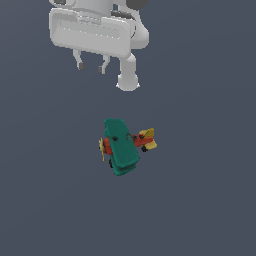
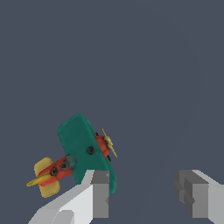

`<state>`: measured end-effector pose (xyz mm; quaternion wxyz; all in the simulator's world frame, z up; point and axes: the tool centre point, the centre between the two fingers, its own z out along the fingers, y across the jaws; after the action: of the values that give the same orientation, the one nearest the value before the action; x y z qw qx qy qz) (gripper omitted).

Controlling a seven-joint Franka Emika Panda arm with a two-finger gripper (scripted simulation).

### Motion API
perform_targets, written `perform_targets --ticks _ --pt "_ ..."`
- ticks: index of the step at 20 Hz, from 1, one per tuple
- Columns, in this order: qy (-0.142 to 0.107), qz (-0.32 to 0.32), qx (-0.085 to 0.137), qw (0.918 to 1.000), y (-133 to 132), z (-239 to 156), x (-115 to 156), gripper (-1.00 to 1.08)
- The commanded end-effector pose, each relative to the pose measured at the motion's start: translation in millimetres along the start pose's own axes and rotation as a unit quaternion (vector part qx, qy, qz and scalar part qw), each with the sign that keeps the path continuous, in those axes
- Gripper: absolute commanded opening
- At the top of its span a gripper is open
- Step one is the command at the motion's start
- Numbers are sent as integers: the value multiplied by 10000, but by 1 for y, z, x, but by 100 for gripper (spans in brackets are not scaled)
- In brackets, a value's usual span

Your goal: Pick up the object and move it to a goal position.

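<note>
Toy biplane (image 1: 122,146) rests on the dark floor (image 1: 200,200), apart from the gripper (image 1: 92,65), which hangs above it with fingers spread and nothing between them. In the exterior view the plane lies below the fingertips and a little toward that view's right, well clear of them. Its red body runs from the yellow propeller (image 1: 102,148) to the yellow tail (image 1: 148,139), while the teal wings (image 1: 120,145) cross that line as the broader span.

The wrist view shows what the exterior view cannot: the plane (image 2: 81,158) sits off-centre, beside one finger (image 2: 99,192) rather than in the gap, with the other finger (image 2: 192,192) well apart from it. The wing edge appears just behind the near fingertip. The coming move likely calls for a sideways shift to centre the plane before descending. The exterior view alone gives the height gap. No goal marker is visible in either view.
</note>
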<state>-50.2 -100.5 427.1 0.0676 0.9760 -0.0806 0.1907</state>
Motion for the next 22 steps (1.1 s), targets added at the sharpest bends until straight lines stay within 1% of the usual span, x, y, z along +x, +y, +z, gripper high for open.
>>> perform_targets --ticks 1,11,22 --pt "193 79 -29 9998 11 -9 5 28" --pt "907 397 -59 9951 52 -41 21 28" --pt "1599 748 37 9843 96 -66 30 28"
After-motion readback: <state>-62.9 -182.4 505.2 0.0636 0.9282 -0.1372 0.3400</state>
